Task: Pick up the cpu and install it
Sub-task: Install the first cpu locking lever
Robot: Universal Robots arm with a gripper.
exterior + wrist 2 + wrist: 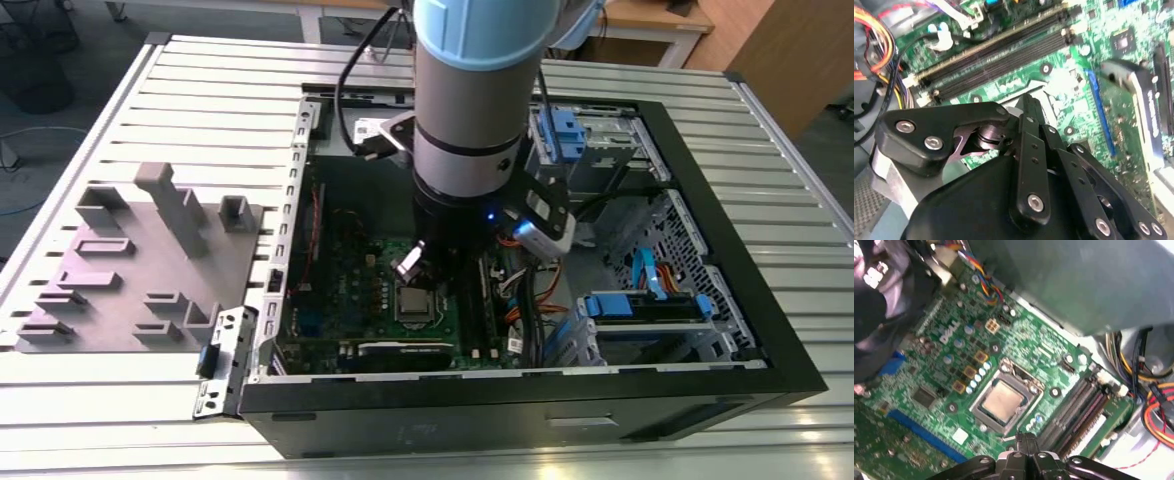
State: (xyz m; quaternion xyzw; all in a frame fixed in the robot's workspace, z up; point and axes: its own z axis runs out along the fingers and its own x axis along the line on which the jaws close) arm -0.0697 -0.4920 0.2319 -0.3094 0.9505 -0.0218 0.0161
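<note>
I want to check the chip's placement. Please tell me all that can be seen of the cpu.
The cpu is a small flat square chip with a pale, dull silvery metal top and a lighter rim. In the first wrist view it lies flat inside the shiny metal socket frame on the green motherboard, level with it, its top uncovered. Nothing grips it: the black hand is beside the socket, apart from the chip. In the exterior view it shows below the arm.

A robotics lab or workshop: an open black computer case (534, 410) lies on a ribbed aluminium desk (200, 90), a grey moulded fixture tray (134, 270) beside it, wooden benches (667, 25) behind.
</note>
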